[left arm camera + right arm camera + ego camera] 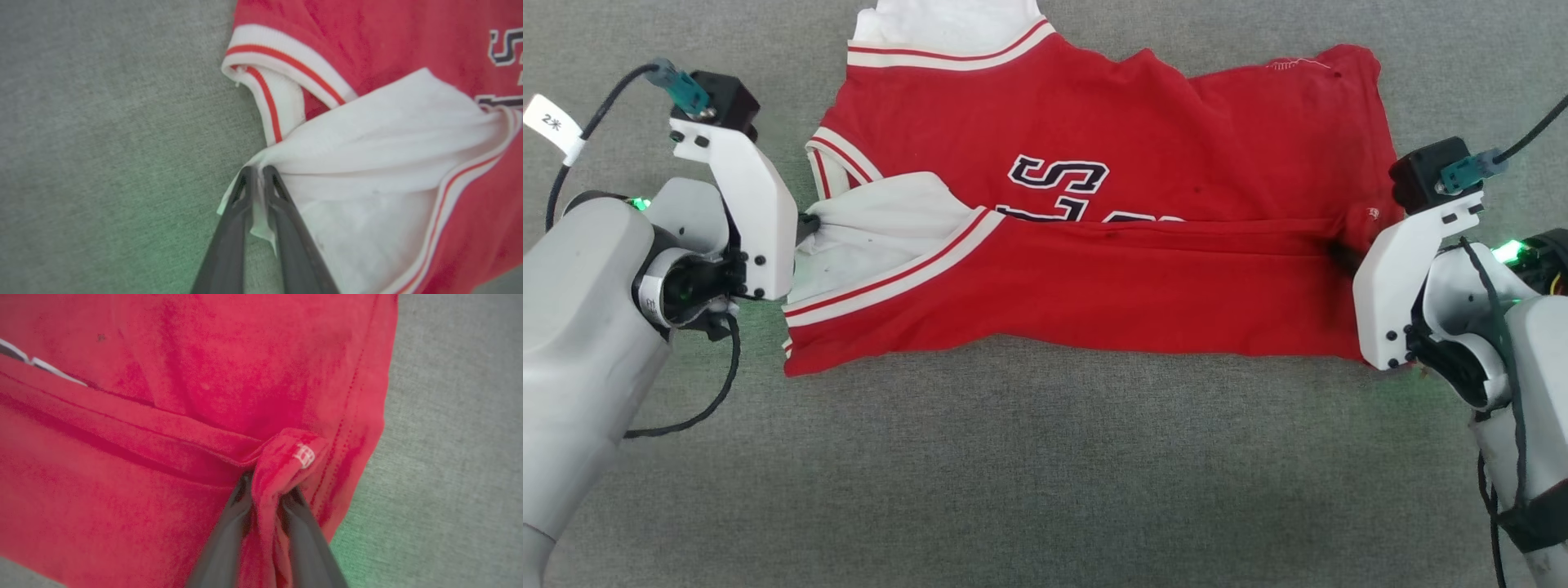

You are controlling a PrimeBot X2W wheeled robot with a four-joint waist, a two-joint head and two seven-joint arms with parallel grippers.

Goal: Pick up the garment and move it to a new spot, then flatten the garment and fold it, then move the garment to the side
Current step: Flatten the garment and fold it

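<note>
**Mat** (1045, 474): grey woven cloth. We enter it as the bed under every item below.

**Garment** (1094, 278): red shirt, flat on the mat at the middle and running to the far edge of the head view.
- Long axis: left to right. Neck and sleeves point left, and the hem (1368, 147) points right.
- Near half: turned over onto the far half. Its edge crosses the lettering (1058, 175) and hides the lower part.

**Left gripper** (256, 169): at the left end of the turned edge, clenched on a pinch of white sleeve (367, 163) cloth.

**Right gripper** (267, 486): at the right end, beside the hem. Its fingers flank a bunched tuck of red cloth, which we read as grasped.

**Reason for the holds:** we judge the two grips sit at opposite ends of one edge so that the flap lands straight, parallel to the long axis. The edge between them does lie nearly straight.

**Step:** we judge this to be a lengthwise fold laid down, with the release not yet made.

**Far left:** a second white sleeve, cut off by the head view's top edge.
</note>
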